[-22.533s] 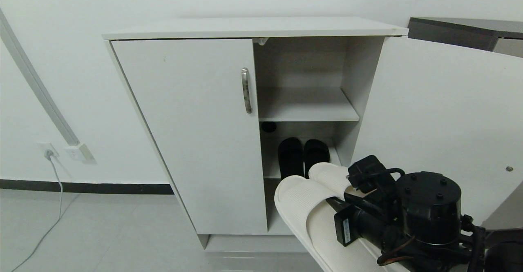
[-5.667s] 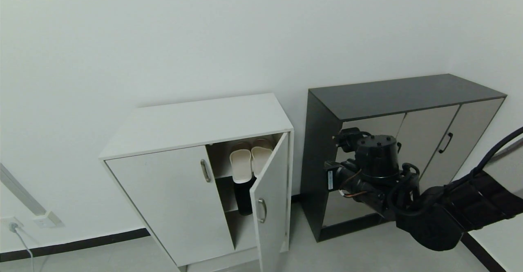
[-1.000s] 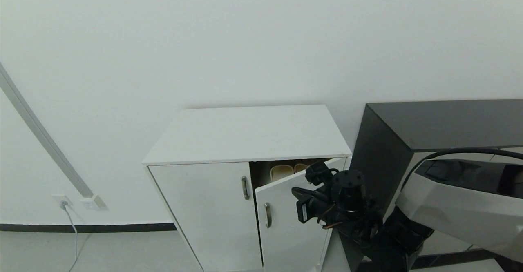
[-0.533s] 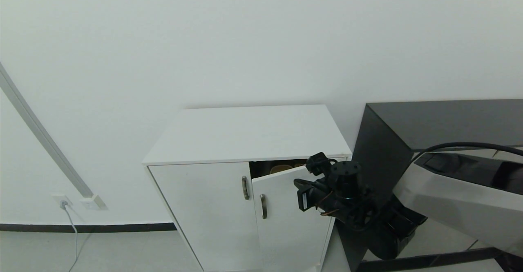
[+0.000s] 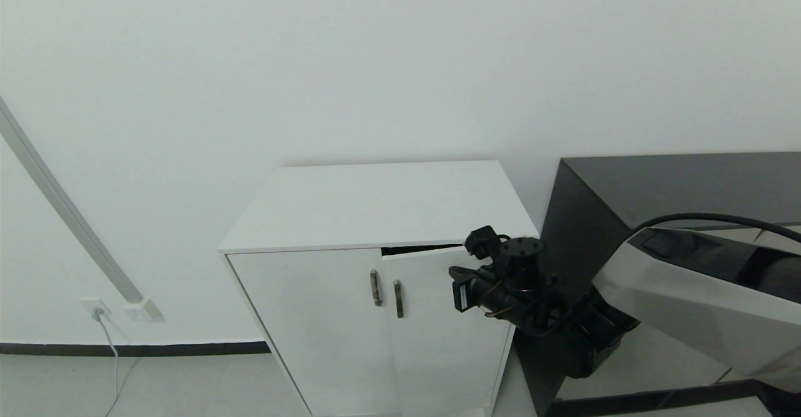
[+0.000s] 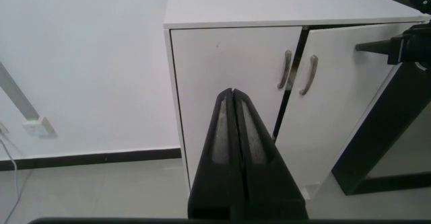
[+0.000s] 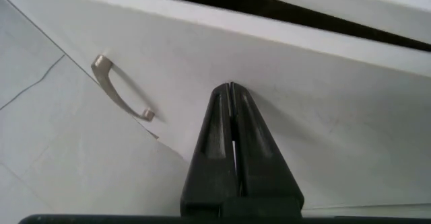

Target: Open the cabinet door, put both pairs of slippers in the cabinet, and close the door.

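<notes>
The right gripper [image 7: 231, 88], its two fingers pressed together with nothing between them, is resting its tip on what looks like the face of the white cabinet's right door [image 5: 438, 329], between that door's metal handle [image 5: 398, 298] and the hinge side. The door is standing almost shut: a thin dark slit [image 5: 425, 249] is showing under the cabinet top [image 5: 382, 204], and in the left wrist view its handle edge is sitting a little proud of the left door [image 5: 306, 317]. The step in hand appears to be the final closing push. Doing it well probably means pressing straight into the panel, slowly, so the tip is not skating sideways across the smooth face. Pushing nearer the handle edge would give more leverage. The push should end once the slit is gone and both doors are lying flush. The arm is working close beside the dark cabinet [image 5: 582, 229], so that clearance needs watching. The left gripper [image 6: 232, 93], fingers likewise together and empty, is hanging well apart from the cabinet front.
</notes>
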{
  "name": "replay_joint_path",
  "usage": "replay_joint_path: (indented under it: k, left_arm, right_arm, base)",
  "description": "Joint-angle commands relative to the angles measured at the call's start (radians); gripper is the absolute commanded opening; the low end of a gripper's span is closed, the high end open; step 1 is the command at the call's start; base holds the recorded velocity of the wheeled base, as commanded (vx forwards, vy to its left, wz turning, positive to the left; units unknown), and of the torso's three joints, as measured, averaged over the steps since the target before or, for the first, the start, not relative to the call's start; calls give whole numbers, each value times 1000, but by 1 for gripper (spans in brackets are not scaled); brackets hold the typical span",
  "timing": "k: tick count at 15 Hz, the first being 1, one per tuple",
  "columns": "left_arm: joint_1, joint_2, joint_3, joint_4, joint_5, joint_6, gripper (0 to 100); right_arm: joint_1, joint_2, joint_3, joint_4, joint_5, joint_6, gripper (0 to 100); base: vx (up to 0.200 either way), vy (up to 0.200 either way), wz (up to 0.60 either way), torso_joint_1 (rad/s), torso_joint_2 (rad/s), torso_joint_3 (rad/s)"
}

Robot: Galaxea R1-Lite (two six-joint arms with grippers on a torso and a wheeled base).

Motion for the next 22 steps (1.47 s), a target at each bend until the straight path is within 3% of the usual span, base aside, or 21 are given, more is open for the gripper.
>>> replay_joint_path:
  k: [1, 9, 22]
  left_arm:
    - [0, 0, 0, 0, 0, -2, 0]
    - [0, 0, 0, 0, 0, -2, 0]
    - [0, 0, 0, 0, 0, -2, 0]
  right_arm:
    - [-5, 7, -14, 1, 1, 0, 0]
    - [-20, 15, -74, 43, -2, -2, 0]
    - [-23, -3, -56, 52, -4, -5, 0]
  base:
    - [0, 0, 0, 0, 0, 0]
    - [0, 0, 0, 0, 0, 0]
    - [0, 0, 0, 0, 0, 0]
